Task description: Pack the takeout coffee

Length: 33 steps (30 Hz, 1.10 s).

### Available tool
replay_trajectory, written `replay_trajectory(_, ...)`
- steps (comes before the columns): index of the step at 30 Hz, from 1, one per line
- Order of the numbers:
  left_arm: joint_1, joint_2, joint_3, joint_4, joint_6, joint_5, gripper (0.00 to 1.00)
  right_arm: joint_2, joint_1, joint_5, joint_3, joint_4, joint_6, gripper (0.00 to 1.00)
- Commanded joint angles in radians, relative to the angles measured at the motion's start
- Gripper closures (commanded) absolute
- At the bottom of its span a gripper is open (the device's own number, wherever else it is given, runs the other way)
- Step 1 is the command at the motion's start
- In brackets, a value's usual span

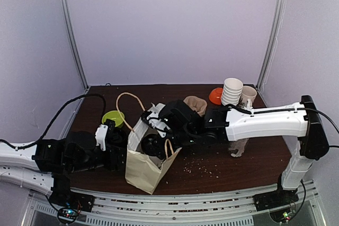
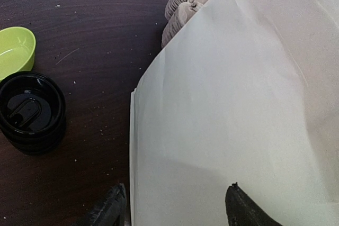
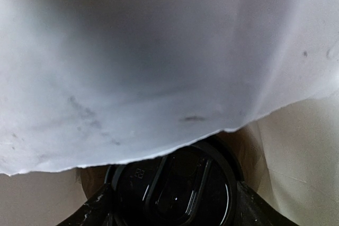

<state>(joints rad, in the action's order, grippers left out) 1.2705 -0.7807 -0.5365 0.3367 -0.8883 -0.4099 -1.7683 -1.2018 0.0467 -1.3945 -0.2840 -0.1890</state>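
Nearest you, your left tool is spread astride the upright side edge of the paper bag, pinching nothing, with a stack of black lids well to its left on the surface. The coffee cup sits inside the bag's mouth, lid facing your right tool, whose fingers appear to clasp it on either side. Its long axis points down into the bag, and a white paper wall crowds close above the lid, so room is tight.

One paper bag, one coffee cup with a black lid, one green bowl, one orange thing, one pile of black lids, one pile of white cups, one single cup, maybe two brown cup trays
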Motion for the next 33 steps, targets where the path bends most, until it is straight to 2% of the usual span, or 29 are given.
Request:
replay_trajectory(1, -0.003, -0.005, -0.001, -0.048, 0.019, 0.006, 0.33, -0.08, 0.007, 0.09, 0.056, -0.134, 0.008, 0.62)
replay_trajectory(9, -0.002, -0.007, 0.0, -0.052, 0.022, 0.005, 0.33, -0.011, 0.008, 0.144, -0.025, -0.175, 0.019, 0.62)
replay_trajectory(21, -0.002, -0.005, 0.001, -0.051, 0.023, 0.002, 0.33, 0.01, 0.007, 0.173, -0.136, -0.313, 0.043, 0.61)
replay_trajectory(30, -0.002, -0.012, 0.001, -0.072, 0.032, 0.006, 0.32, 0.01, 0.004, 0.264, -0.092, -0.299, 0.04, 0.62)
replay_trajectory(33, -0.002, -0.012, -0.009, -0.062, 0.034, 0.005, 0.28, 0.003, 0.0, 0.295, -0.096, -0.307, 0.033, 0.62)
